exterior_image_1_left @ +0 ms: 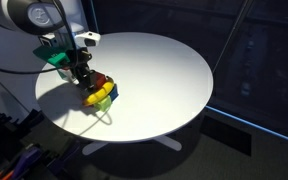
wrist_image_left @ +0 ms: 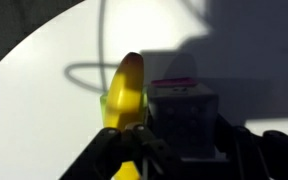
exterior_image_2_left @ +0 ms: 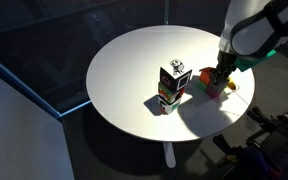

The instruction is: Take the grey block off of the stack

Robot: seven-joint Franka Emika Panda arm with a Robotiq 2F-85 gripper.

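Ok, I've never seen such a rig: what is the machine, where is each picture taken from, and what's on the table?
It is one robot arm with two jaws at its tip. Two pictures come from cameras outside it, viewing a round white table from different places; the third camera sits on the wrist, looking along the jaws. On the table are a pile of toys and a printed carton. The wrist view shows a grey block beside a yellow toy banana, between the jaws; whether they grip it, I cannot tell.
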